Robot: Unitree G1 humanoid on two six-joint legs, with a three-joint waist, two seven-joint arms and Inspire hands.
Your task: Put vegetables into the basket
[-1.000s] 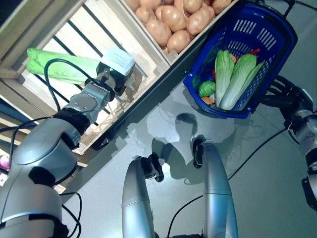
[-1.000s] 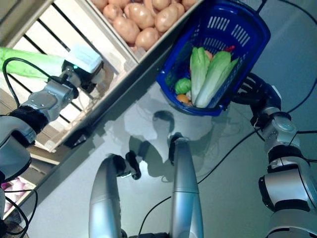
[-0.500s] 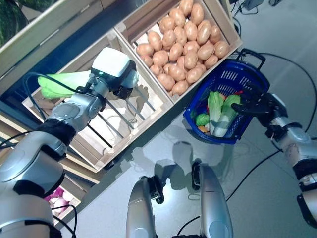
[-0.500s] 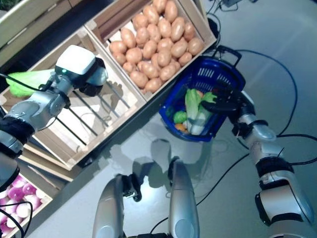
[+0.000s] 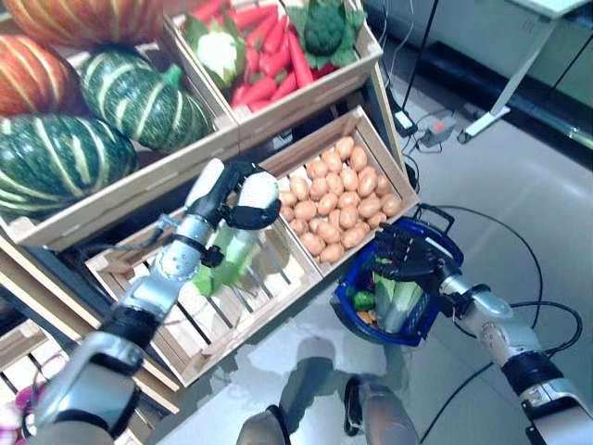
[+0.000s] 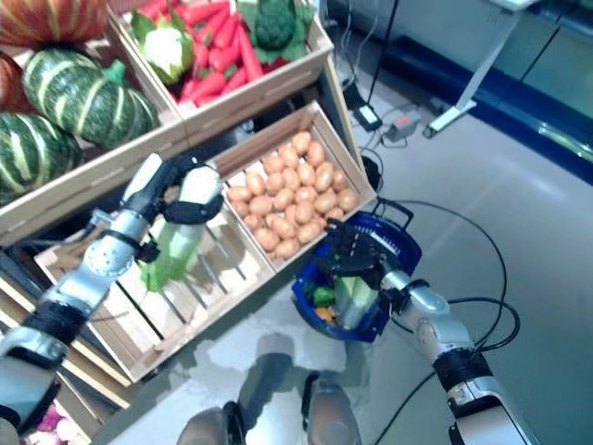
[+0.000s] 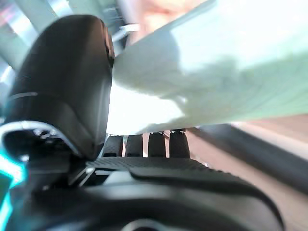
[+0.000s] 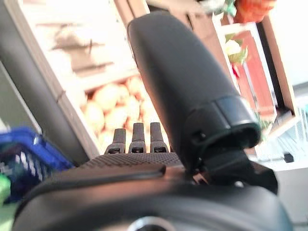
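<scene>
My left hand [image 5: 233, 192] is shut on a pale green lettuce [image 5: 220, 266], which hangs over the slatted wooden crate [image 5: 269, 297]. In the left wrist view the lettuce [image 7: 221, 72] fills the space between the thumb [image 7: 67, 91] and the curled fingers [image 7: 149, 143]. My right hand [image 5: 406, 254] is open over the blue basket [image 5: 346, 298], which stands on the floor by the potato crate. Two lettuces [image 5: 400, 297] and a small green vegetable [image 5: 363, 299] lie in the basket.
A crate of potatoes [image 5: 345, 195] sits between the slatted crate and the basket. Above are striped green squashes [image 5: 139, 97], carrots [image 5: 269, 65], a cauliflower [image 5: 218, 51] and broccoli [image 5: 324, 28]. Cables [image 5: 500, 232] and a white table leg [image 5: 505, 88] lie on the floor beyond.
The camera has swung upward, so the upper shelf now shows. My left hand has closed on the lettuce and raised it from the slatted crate. The basket stays on the floor.
</scene>
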